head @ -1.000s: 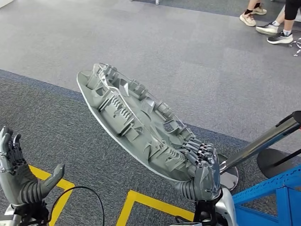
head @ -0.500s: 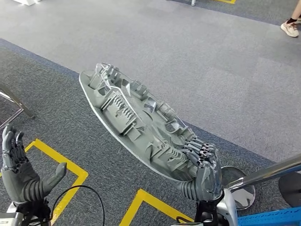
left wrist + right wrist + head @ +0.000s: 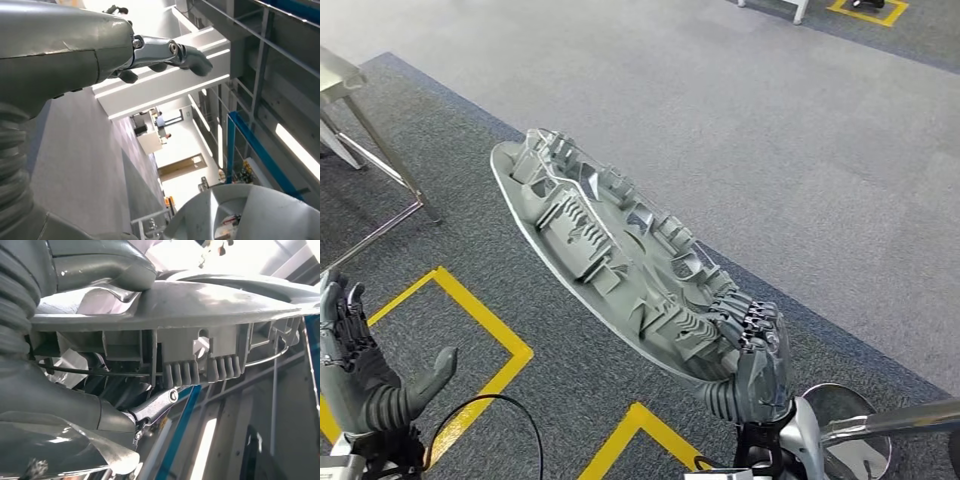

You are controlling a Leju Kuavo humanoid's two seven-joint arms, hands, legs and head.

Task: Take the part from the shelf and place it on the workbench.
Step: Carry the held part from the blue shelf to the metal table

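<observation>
The whole scene is sliding across the head view — the camera is turning — and a silver metal table leg frame is coming in at the far left, while the long grey ribbed plastic part is staying put in the right hand. That hand is gripping the part's near end, fingers over the ribbed face, thumb probably under the rim. The part is jutting out over dark carpet and yellow floor tape. The left hand is hovering spread, holding nothing, well apart from the part's edge.
</observation>
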